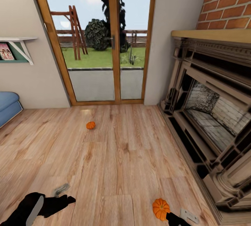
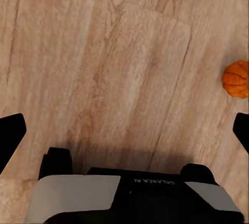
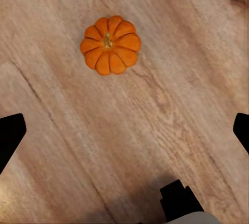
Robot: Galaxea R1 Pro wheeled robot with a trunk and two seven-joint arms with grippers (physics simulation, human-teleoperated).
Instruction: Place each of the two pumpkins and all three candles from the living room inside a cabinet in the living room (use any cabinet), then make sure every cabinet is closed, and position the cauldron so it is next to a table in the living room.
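- My right gripper [image 3: 124,130] hangs over the floor [image 1: 125,163], jaws spread wide, holding nothing; the near pumpkin [image 3: 110,44] sits upright just ahead of the fingertips, not between them
- To do this well, I judge: advance until the pumpkin is centred between the jaws, descend straight, close across the ribs, not the stem
- My left gripper [image 2: 124,130] is likewise open and empty, low at near left, pointing down
- Second pumpkin [image 1: 90,125] lies far, toward the glass door [image 1: 104,44]; fireplace [image 1: 209,114] at right

arms: black | panels: light grey | marking: "GALAXEA" lettering, inverted
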